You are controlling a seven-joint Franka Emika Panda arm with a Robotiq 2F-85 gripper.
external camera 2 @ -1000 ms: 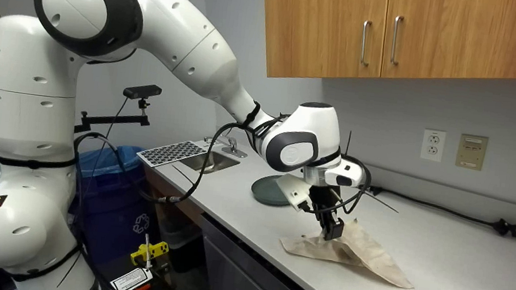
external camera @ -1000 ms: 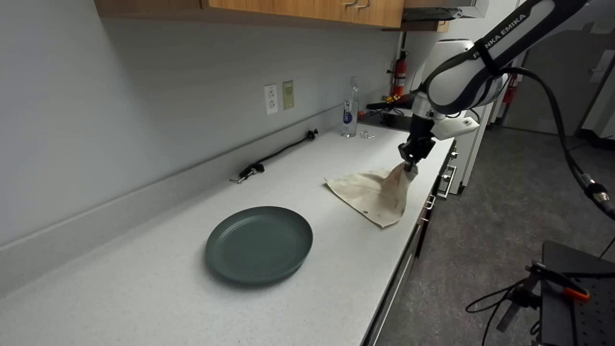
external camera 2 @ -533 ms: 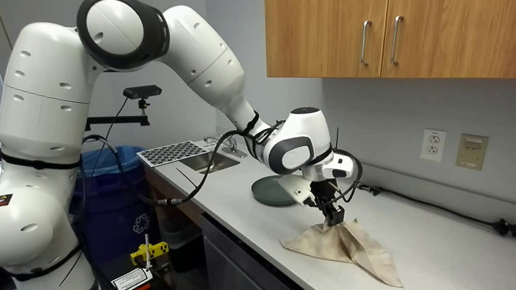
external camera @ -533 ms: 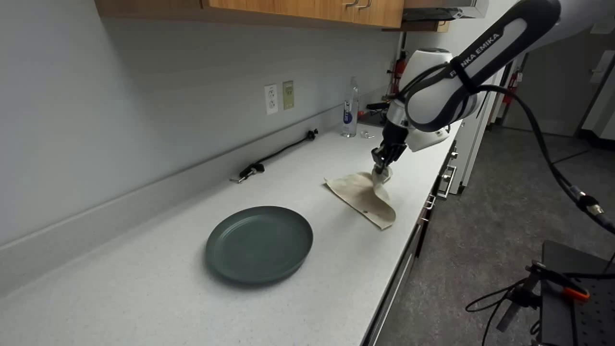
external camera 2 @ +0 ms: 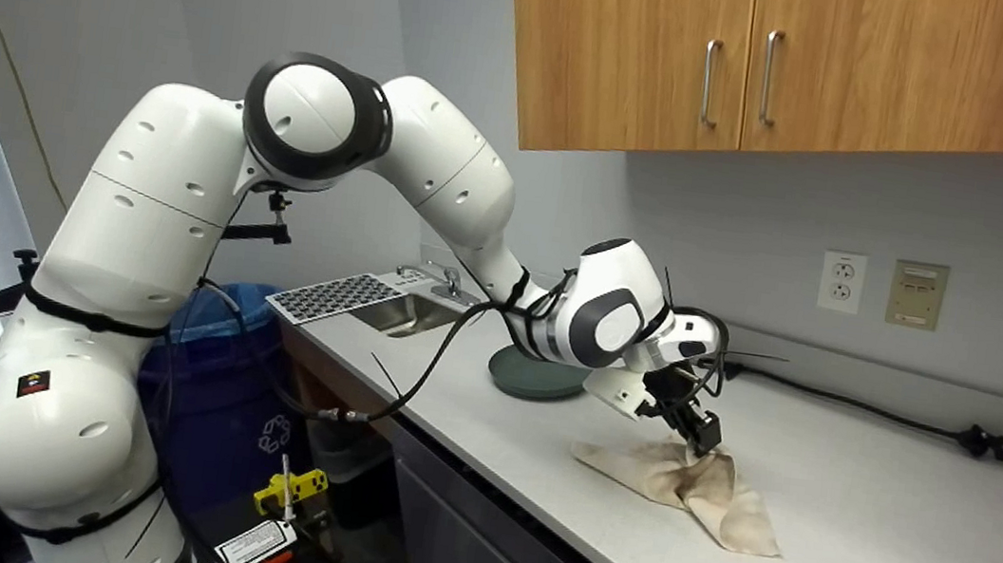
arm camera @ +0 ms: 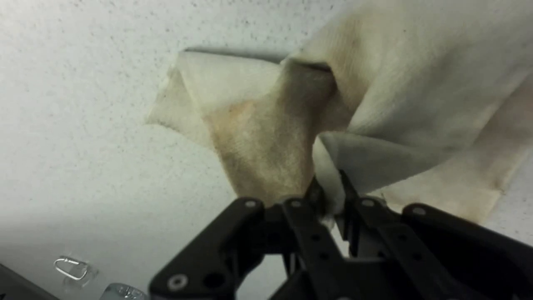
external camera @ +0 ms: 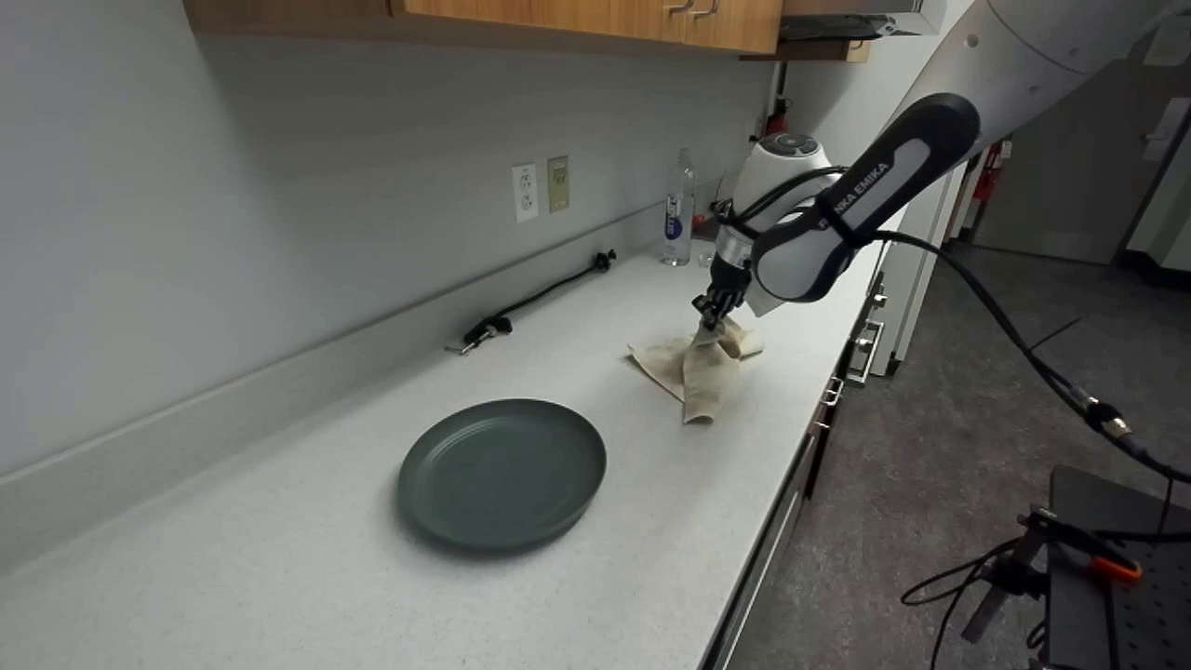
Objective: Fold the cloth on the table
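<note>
Grey walls [external camera: 372, 205] and wooden cabinets [external camera 2: 824, 72] backed the long, pale, speckled desk [external camera: 307, 596], with a metal sink [external camera 2: 407, 314] set into it in an exterior view. I had the gripper [arm camera: 332, 198] low over the desk, its jaws narrowed on a pinched bit of the cloth [arm camera: 258, 154]. My wrist view showed a pale fold standing up between the jaws, with brownish stains on the fabric around it. The cloth sat bunched below the gripper, the gripped part drawn up and the rest lying creased on the desk, partly doubled over itself. In both exterior views the dark grey-green plate [external camera: 502, 475] lay flat, apart from the cloth. An upright clear bottle [external camera: 678, 223] stood near the wall, and a black clamp [external camera: 488, 328] with a thin stalk lay on the desk just beside the backsplash [external camera: 279, 395]. From the wrist I also made out a small loop-shaped piece [arm camera: 71, 261] on the desk; what exactly it was, I could not tell.
</note>
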